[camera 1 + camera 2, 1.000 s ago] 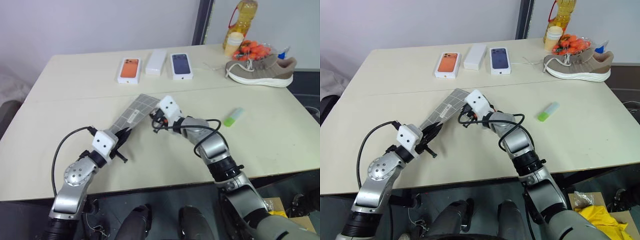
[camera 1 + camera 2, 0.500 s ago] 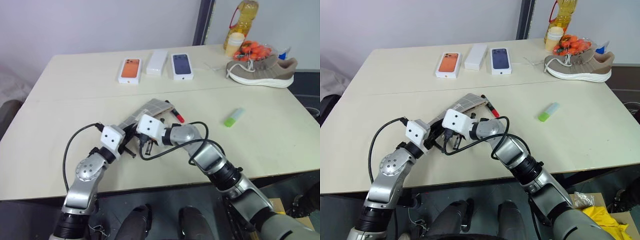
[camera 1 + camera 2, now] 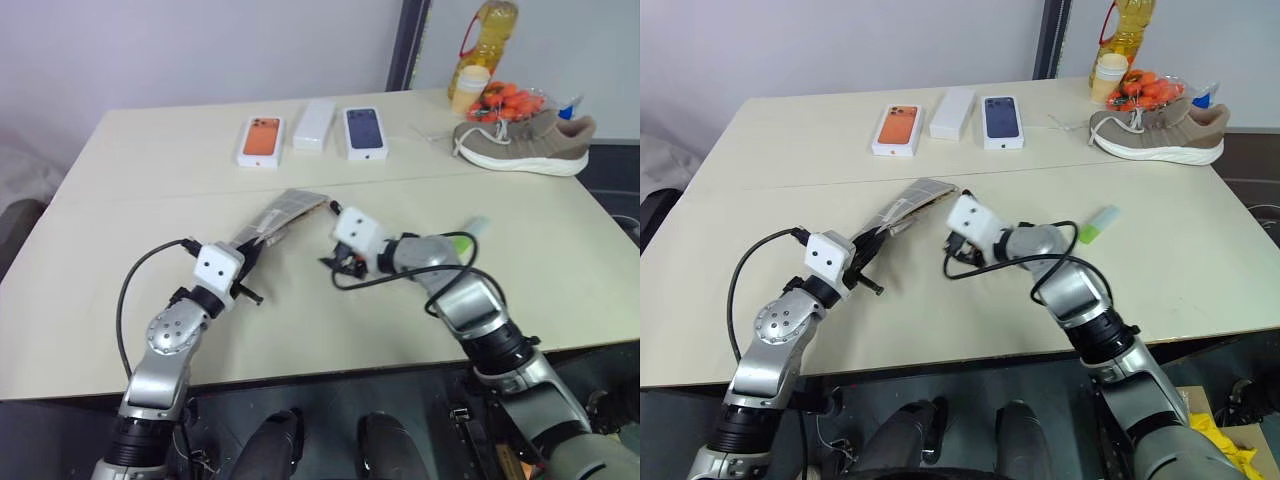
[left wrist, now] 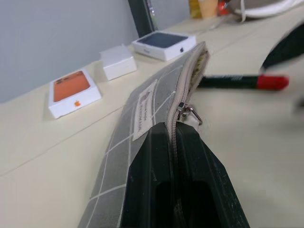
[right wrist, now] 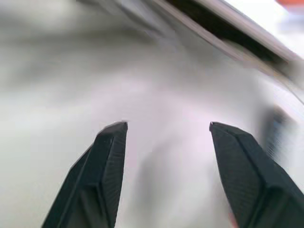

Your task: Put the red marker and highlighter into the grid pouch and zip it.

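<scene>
Highlighter (image 3: 1095, 223) half hidden behind the right arm near the worktop's right edge, red marker (image 4: 242, 82) blurred at its cap end, grid pouch (image 4: 142, 118) cut off below, right gripper (image 5: 166, 128) over smeared background

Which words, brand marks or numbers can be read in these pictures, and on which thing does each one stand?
Grid pouch label: print there, too blurred to read.
Orange phone box: an apple logo, no words.
Dark phone box: an apple logo on its side, no words.
Oil bottle: label too small to read.
No other readable text.
</scene>
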Robot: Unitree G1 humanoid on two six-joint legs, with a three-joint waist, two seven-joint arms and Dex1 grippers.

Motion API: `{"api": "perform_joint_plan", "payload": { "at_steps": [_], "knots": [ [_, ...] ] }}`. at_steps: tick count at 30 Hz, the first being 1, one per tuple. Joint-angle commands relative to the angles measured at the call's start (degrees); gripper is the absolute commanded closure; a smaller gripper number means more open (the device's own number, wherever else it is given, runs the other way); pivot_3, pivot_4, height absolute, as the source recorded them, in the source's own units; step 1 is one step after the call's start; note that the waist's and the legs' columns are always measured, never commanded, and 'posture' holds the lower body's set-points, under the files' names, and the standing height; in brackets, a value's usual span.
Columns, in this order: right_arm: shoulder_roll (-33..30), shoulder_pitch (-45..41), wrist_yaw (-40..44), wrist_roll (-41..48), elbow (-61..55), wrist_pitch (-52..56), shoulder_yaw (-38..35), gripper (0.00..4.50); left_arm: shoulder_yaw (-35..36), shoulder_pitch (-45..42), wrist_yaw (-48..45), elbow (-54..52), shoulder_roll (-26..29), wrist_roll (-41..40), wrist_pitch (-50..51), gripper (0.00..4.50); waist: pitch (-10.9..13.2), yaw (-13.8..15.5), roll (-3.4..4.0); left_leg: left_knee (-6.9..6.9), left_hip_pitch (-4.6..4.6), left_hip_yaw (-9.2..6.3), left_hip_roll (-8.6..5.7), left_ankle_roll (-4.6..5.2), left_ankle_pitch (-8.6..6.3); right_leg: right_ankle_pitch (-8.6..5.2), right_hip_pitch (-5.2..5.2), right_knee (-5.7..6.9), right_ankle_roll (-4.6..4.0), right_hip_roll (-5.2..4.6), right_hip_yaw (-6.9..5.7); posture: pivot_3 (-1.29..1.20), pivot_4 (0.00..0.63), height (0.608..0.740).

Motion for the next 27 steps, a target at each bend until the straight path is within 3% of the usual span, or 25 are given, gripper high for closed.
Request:
{"api": "perform_joint_plan", "payload": {
  "at_steps": [1,6,11,14,17,18,27],
  "knots": [
    [1.52,-1.26,-5.40,0.31,3.79,1.55,-5.08,1.52,0.98,0.07,-0.04,0.38,0.94,0.63,-2.57,4.50,0.00,0.12,0.00,0.00,0.00,0.00,0.01,0.00,0.00,0.00,0.00,0.00,0.00,0.00,0.00,0.00,0.150,0.740],
    [7.95,-3.54,-10.87,4.62,15.85,2.82,-12.17,1.52,0.50,-1.26,-0.28,2.21,0.34,0.12,-2.96,4.50,0.00,0.24,0.00,0.03,0.01,0.00,-0.02,0.00,0.00,0.01,0.05,0.00,0.00,0.00,-0.01,0.00,0.150,0.740],
    [10.64,-5.27,-14.11,4.48,23.24,-0.60,-13.12,1.52,0.31,-1.77,0.06,2.78,-0.94,-0.32,-2.82,4.50,0.00,0.10,0.00,0.02,0.01,0.01,-0.03,0.01,0.01,0.01,0.04,-0.01,0.00,0.00,0.00,0.00,0.150,0.740],
    [11.52,-5.17,-14.86,5.21,23.63,-1.84,-13.87,2.39,0.60,-1.60,0.71,2.09,-2.10,-0.69,-2.02,4.50,0.00,0.13,0.00,0.03,0.01,0.01,-0.02,0.00,0.01,0.01,0.05,0.00,0.01,0.01,0.00,0.00,0.150,0.740],
    [10.83,-4.82,-14.65,4.79,20.93,-3.10,-13.33,3.98,0.77,-1.51,0.94,1.36,-2.89,-1.15,-1.23,4.50,0.00,0.12,0.00,0.03,0.01,0.02,-0.03,0.00,0.01,0.01,0.05,0.00,0.01,0.00,0.00,0.00,0.150,0.740],
    [10.20,-4.59,-14.17,4.54,19.78,-3.40,-12.88,4.20,0.80,-1.50,0.93,1.18,-2.98,-1.29,-1.05,4.50,0.00,0.11,0.00,0.03,0.01,0.02,-0.03,0.00,0.01,0.01,0.04,0.00,0.01,0.00,0.01,0.00,0.150,0.740],
    [-4.95,3.78,-1.03,5.68,-2.38,-5.54,-9.12,4.17,1.87,-3.13,-0.43,0.87,-3.36,-4.73,1.02,4.50,0.00,0.24,0.00,0.06,-0.02,0.02,-0.05,0.03,-0.01,0.00,0.13,-0.12,0.04,-0.03,-0.03,0.00,0.150,0.740]
  ]
}}
